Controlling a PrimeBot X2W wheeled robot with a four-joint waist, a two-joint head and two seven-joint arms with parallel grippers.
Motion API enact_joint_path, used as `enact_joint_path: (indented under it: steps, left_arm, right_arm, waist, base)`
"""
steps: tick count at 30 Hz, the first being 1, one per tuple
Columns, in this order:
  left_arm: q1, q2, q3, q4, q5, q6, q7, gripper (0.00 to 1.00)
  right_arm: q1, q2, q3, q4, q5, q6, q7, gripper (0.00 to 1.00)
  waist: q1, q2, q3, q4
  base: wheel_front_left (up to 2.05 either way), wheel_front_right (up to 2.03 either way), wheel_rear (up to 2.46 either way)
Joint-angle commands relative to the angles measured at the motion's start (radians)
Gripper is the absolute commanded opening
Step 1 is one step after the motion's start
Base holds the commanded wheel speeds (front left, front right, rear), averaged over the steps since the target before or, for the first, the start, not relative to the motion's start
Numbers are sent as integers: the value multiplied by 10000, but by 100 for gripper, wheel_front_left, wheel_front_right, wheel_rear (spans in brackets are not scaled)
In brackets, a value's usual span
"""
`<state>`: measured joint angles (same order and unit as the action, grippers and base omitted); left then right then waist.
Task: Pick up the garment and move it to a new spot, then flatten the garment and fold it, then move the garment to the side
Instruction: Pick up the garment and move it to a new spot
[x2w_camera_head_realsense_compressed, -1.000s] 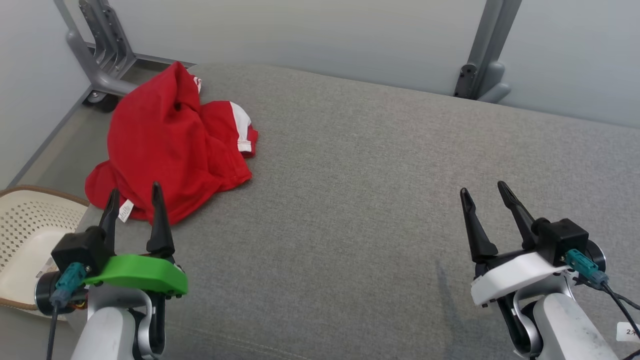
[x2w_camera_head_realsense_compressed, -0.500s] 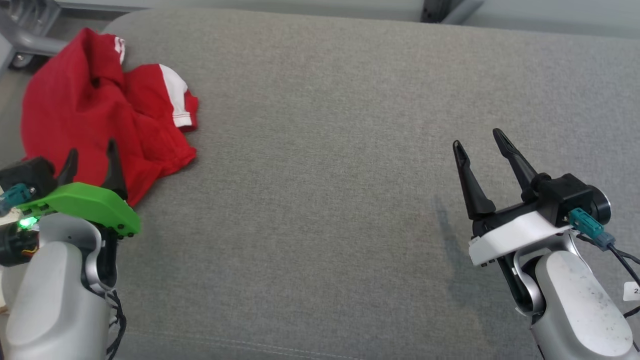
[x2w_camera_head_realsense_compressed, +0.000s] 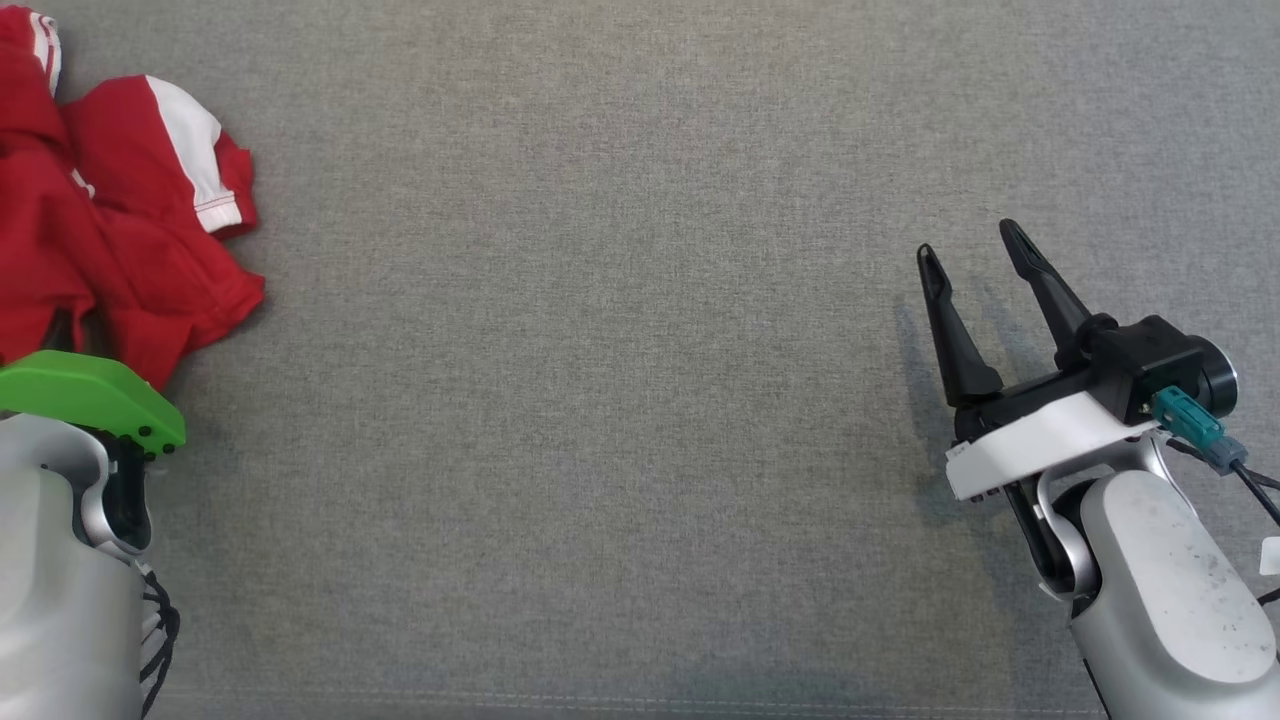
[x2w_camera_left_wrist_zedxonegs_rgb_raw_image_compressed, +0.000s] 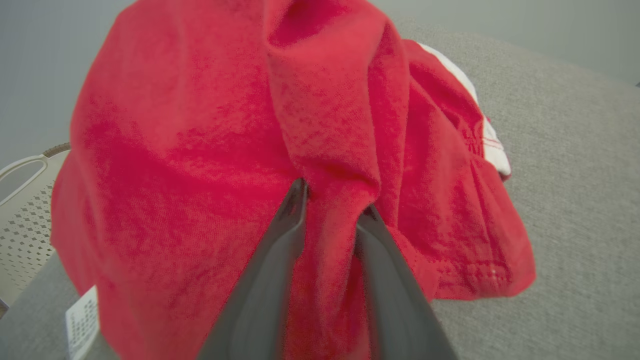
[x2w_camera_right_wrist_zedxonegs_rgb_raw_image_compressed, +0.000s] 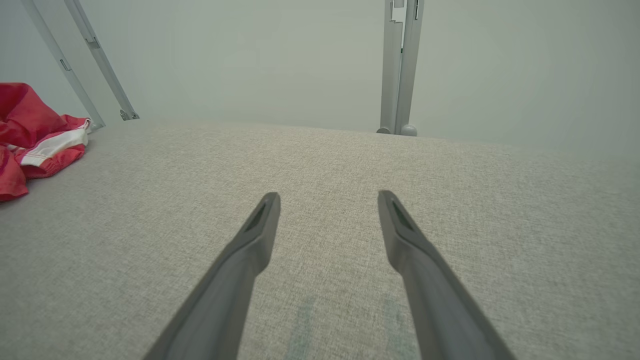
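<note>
Our left gripper (x2w_camera_left_wrist_zedxonegs_rgb_raw_image_compressed: 335, 196) pinches a raised fold of the red garment (x2w_camera_left_wrist_zedxonegs_rgb_raw_image_compressed: 190, 150) at the grey cushion's (x2w_camera_head_realsense_compressed: 600, 400) left end, our right gripper (x2w_camera_head_realsense_compressed: 969, 238) wide and empty, so we should clamp firmly, then lift high before carrying.

Left end effector (x2w_camera_left_wrist_zedxonegs_rgb_raw_image_compressed: 335, 197) — two dark fingers (x2w_camera_left_wrist_zedxonegs_rgb_raw_image_compressed: 270, 265) pinched on a fold of the garment (x2w_camera_left_wrist_zedxonegs_rgb_raw_image_compressed: 190, 150); green wrist mount (x2w_camera_head_realsense_compressed: 90, 395), pale forearm (x2w_camera_head_realsense_compressed: 50, 580) at lower left.
Right end effector (x2w_camera_head_realsense_compressed: 968, 238) — fingers spread wide, tilted slightly left; white wrist mount (x2w_camera_head_realsense_compressed: 1040, 440).
</note>
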<state>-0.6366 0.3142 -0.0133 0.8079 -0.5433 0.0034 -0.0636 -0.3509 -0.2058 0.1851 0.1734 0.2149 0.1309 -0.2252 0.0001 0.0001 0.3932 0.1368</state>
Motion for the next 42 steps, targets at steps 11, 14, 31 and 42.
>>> enact_joint_path:
  steps: [11,14,31,42]
  left_arm:
    - [580,413,-238,-1892,940,432,-1808,0]
    - [1128,497,-317,-3075,1147,540,-1866,0]
    - [4634,662,-1003,-9641,1818,1646,-284,0]
    - [3995,-30,-2504,-10627,2131,1341,189,0]
  right_arm:
    - [354,174,-278,235,-97,-3,-163,100]
    - [539,233,-353,301,-111,-1,-192,100]
    - [1518,646,-712,89,-262,-3,-152,100]
    - [1329,756,-593,-118,-100,-3,-58,100]
  waist:
    - [-1,-1,-1009,40]
    - [-1,-1,-1423,-38]
    - [-1,-1,-3016,-1068]
    - [-1,-1,-2831,-2900]
  base:
    - [0,0,0]
    - [0,0,0]
    - [0,0,0]
    - [0,0,0]
